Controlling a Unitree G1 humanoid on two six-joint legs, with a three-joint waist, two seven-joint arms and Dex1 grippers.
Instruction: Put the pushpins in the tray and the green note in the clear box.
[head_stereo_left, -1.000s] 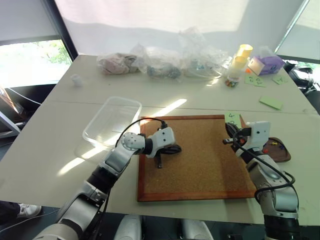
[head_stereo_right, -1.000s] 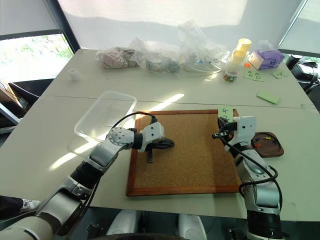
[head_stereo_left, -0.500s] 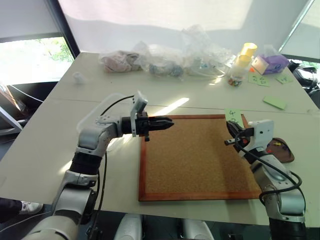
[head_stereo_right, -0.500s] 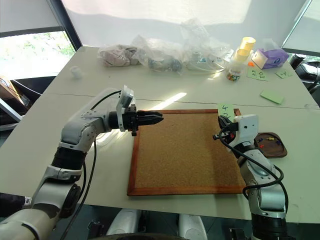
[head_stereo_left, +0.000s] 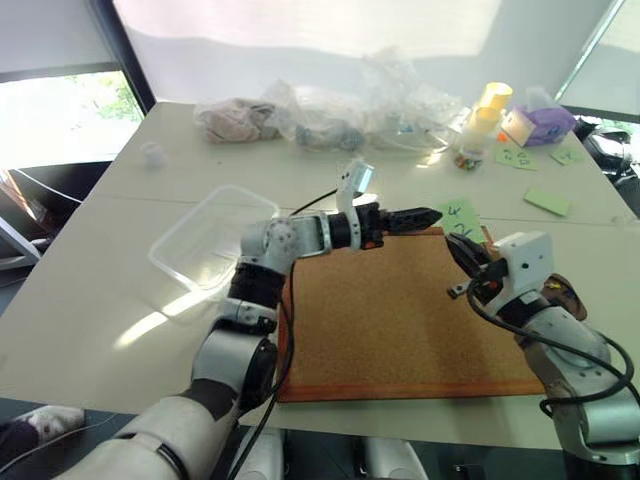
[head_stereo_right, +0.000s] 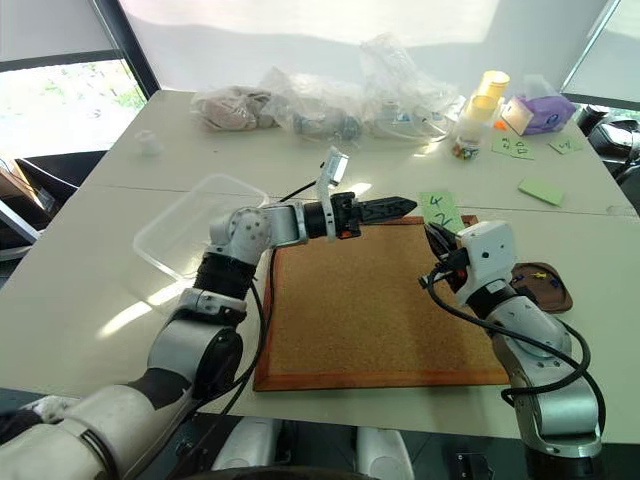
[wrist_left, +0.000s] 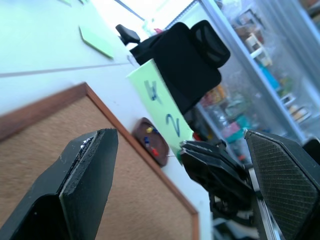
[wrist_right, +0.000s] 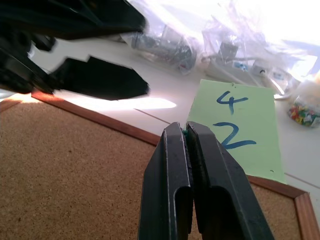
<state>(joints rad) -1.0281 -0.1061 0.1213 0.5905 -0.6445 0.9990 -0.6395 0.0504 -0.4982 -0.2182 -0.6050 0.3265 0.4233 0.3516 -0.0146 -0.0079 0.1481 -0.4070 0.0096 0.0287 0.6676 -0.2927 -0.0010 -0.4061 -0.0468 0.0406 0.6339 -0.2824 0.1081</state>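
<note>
The right tool (head_stereo_right: 434, 240) is closed on the lower edge of the green note (head_stereo_right: 439, 212), which stands up above the cork board's (head_stereo_right: 370, 300) far corner. The left tool (head_stereo_right: 395, 208), fingers spread and empty, points at the note from just beside it. The tray (head_stereo_right: 545, 290) with pushpins (wrist_left: 151, 139) lies behind the right tool; the clear box (head_stereo_right: 195, 225) sits well to the left of the left tool on the desk (head_stereo_right: 90, 280).

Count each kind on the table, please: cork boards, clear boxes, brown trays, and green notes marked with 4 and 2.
cork board: 1
clear box: 1
brown tray: 1
green note marked 4 and 2: 1
Total: 4
</note>
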